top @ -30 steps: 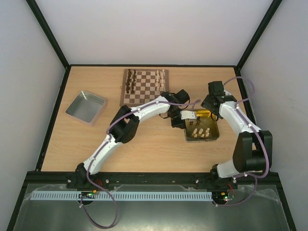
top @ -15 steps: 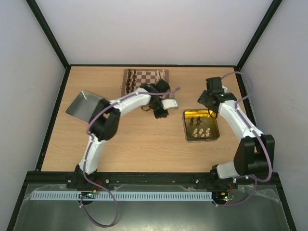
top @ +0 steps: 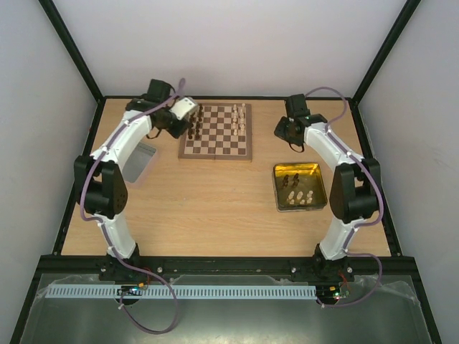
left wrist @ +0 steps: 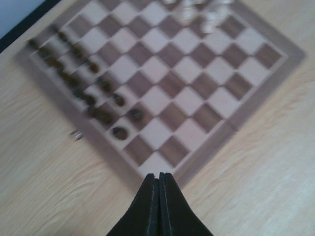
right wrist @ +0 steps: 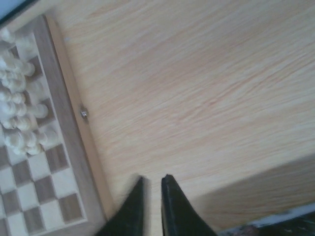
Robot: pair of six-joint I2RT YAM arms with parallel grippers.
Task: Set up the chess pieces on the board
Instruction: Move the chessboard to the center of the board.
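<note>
Light wooden desk (top: 215,215), board (top: 219,136) placed at the far side, chess pieces (left wrist: 91,98) lined along two edges, left fingers (left wrist: 149,196) pressed together at its border, right fingers (right wrist: 172,201) held slightly apart, nothing gripped.

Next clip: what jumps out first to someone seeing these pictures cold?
The chessboard at the far middle of the table, dark pieces ranked along its left side and cream pieces along its right. Then the gold tray nearer on the right, holding a few leftover pieces, with the left hand by the board's left side and the right hand just off its right edge.
</note>
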